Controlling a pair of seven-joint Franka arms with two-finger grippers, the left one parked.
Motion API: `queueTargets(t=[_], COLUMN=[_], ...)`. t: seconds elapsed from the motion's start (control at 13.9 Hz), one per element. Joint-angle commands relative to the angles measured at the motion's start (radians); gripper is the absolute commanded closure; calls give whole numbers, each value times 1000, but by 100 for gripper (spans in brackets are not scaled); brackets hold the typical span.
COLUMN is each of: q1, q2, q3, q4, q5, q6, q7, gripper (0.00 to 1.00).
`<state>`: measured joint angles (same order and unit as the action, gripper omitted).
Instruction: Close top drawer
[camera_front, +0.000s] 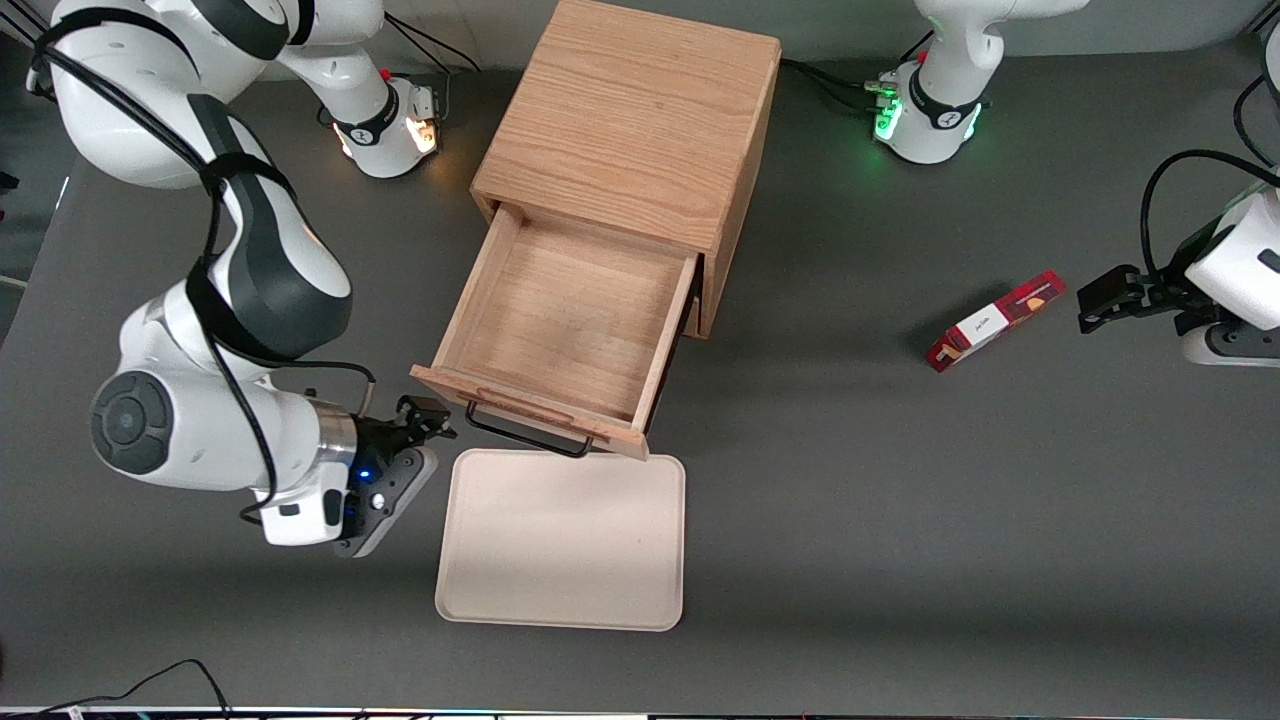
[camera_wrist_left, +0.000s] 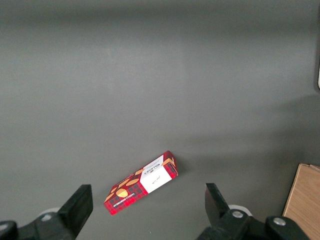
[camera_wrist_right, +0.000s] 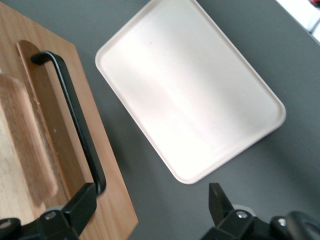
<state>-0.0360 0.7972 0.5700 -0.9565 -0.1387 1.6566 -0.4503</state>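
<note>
The top drawer (camera_front: 565, 320) is a light oak box pulled far out of the wooden cabinet (camera_front: 630, 130), and it is empty. Its thin black wire handle (camera_front: 525, 435) hangs on the front panel. My right gripper (camera_front: 432, 418) is open and empty, just off the corner of the drawer front at the working arm's end, near the handle's end. In the right wrist view the drawer front (camera_wrist_right: 50, 125) and its handle (camera_wrist_right: 75, 120) lie beside one finger (camera_wrist_right: 80, 202), and my gripper (camera_wrist_right: 150, 200) is over bare table. The lower drawer is hidden under the top one.
A cream tray (camera_front: 560, 540), also in the right wrist view (camera_wrist_right: 190, 90), lies on the table just in front of the open drawer, nearer the front camera. A red snack box (camera_front: 995, 320), also in the left wrist view (camera_wrist_left: 142, 182), lies toward the parked arm's end.
</note>
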Motion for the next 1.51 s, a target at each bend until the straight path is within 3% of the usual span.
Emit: queueTargets(t=[0.0,1.44], q1=[-12,24], q2=[42,111], q3=[51,94], q4=[50,13], q5=[-25,-24], q6=[-2,-12], q7=[-30,-15], gripper=[0,0])
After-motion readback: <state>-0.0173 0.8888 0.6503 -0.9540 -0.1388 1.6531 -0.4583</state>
